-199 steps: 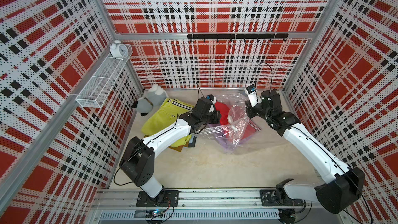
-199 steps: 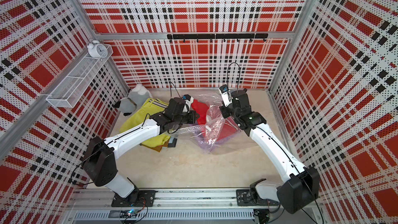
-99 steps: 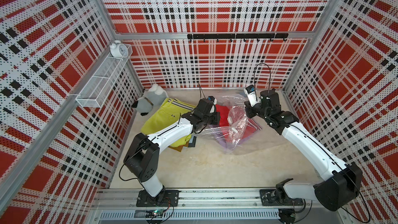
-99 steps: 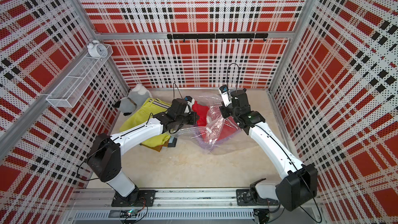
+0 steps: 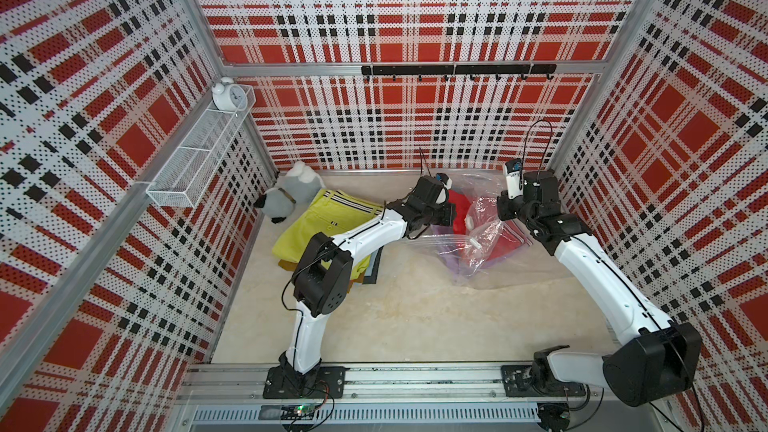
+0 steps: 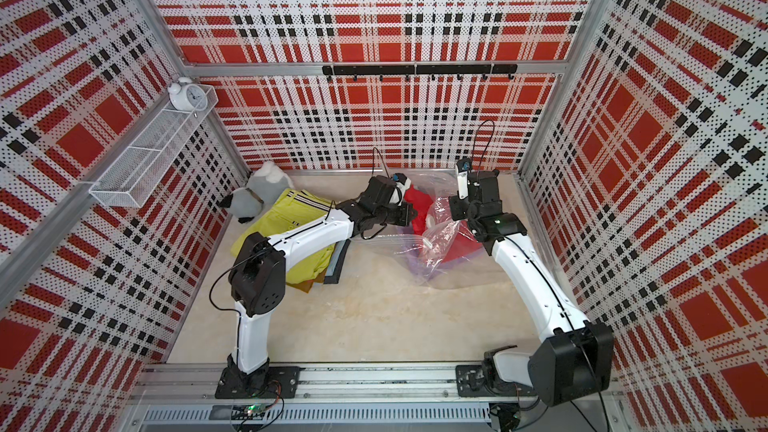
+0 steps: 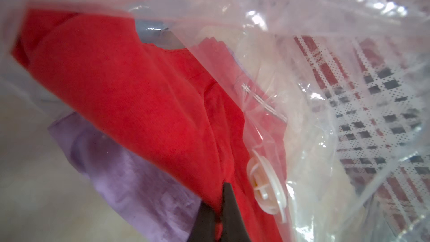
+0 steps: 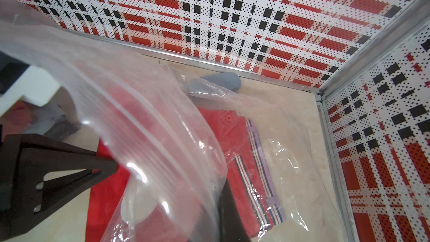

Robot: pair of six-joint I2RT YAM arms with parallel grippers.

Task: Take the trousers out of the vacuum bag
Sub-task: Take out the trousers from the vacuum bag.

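Red trousers (image 7: 139, 94) are pinched in the closed left end effector (image 7: 216, 200) inside the bag (image 5: 478, 251), which is spread at 1 o'clock on the counter (image 5: 415, 317). The bag's upper film is clamped in the shut right end effector (image 8: 167, 178) and held raised. This is evidently done so that the mouth is kept gaping and the cloth can be drawn out without the plastic being dragged along.

Lilac trousers (image 7: 121, 166) are seen beneath the red pair, also within the plastic, and the white valve (image 7: 267, 187) sits just beside the pinched fold. Both striped waistbands are laid flat at the bag's 3 o'clock side.

Pairs already removed are stacked at 10 o'clock, yellow-green trousers (image 5: 328, 218) uppermost. They are kept just clear of the bag, apparently so that its mouth is left unobstructed. The toy (image 5: 286, 197) is propped in the 11 o'clock corner.

Compared with a second ago, the left arm is stretched farther toward 2 o'clock, with its elbow shifted forward and its grip unchanged. The right arm's hold is barely altered. Two pairs are judged left to be taken out.
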